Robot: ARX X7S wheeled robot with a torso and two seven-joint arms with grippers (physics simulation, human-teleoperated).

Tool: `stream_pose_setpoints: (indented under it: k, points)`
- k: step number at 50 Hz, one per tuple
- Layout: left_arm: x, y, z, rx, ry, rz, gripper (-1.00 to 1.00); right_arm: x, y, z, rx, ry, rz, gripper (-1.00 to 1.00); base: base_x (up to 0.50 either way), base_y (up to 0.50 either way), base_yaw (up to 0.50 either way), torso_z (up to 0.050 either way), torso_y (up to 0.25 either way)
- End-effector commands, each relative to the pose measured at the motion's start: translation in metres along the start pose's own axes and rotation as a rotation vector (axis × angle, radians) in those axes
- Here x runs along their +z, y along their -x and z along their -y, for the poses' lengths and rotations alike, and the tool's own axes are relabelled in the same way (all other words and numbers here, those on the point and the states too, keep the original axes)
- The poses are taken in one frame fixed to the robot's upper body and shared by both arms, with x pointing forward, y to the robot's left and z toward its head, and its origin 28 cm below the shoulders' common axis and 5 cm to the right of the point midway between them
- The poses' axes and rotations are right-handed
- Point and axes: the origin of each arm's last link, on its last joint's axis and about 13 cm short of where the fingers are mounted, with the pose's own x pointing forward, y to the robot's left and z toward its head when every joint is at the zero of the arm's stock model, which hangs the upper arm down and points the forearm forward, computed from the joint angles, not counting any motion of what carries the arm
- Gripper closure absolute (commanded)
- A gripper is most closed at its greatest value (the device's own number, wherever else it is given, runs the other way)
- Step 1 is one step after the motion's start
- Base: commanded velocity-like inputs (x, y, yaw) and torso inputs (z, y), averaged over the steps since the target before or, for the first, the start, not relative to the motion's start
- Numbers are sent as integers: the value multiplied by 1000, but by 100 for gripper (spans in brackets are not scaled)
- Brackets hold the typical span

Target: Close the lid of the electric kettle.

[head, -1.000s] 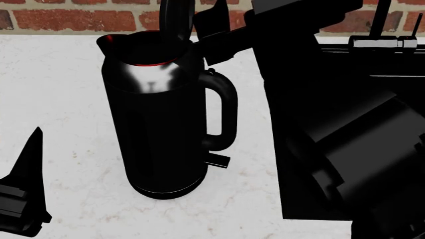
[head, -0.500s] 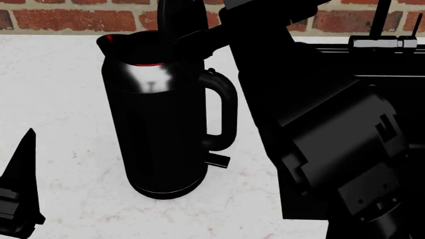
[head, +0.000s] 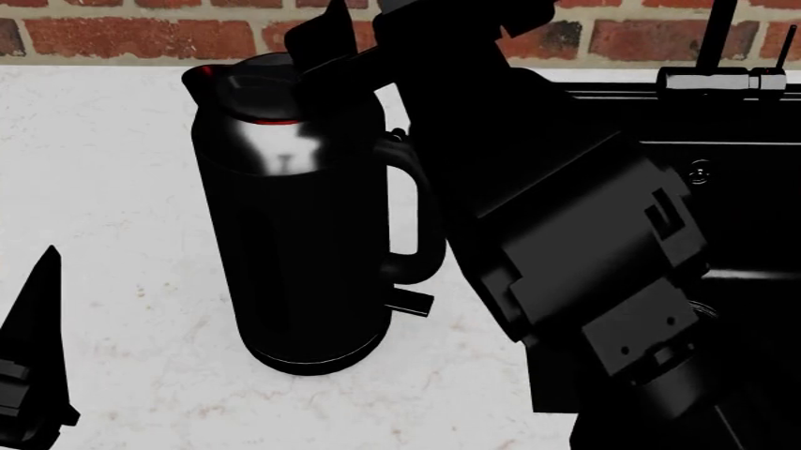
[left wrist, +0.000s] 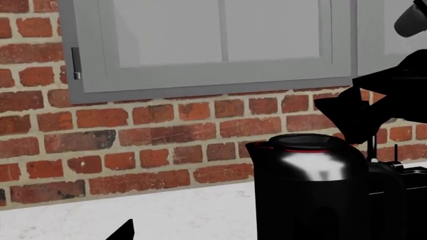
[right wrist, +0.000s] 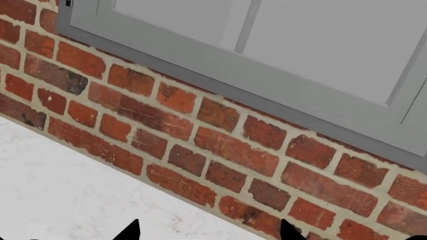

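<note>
Reaching over the tall glossy black electric kettle [head: 300,216], my right gripper [head: 336,33] presses its round black hinged lid [head: 269,89] down toward the red-ringed rim. Its two fingertips stand apart, holding nothing. I cannot tell the idle left gripper's [head: 32,375] opening.

The electric kettle [head: 307,225] stands on the counter [head: 113,187] before the brick wall [head: 126,33]; sink [head: 738,169] at right.

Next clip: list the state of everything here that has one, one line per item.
electric kettle: upright on the countertop.
lid: lying almost flat over the red-ringed mouth; full latch unclear.
right gripper: above the kettle's top; jaws open, empty.
left gripper: low, apart from the kettle, holding nothing visible.
</note>
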Motion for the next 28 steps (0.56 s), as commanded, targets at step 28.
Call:
stream_pose_setpoints:
  k: [28]
  points:
    - [-4,-1,2,-6,6,-10,-100,12,65,6,-4,-30,99,-100,0,0,0,0,0]
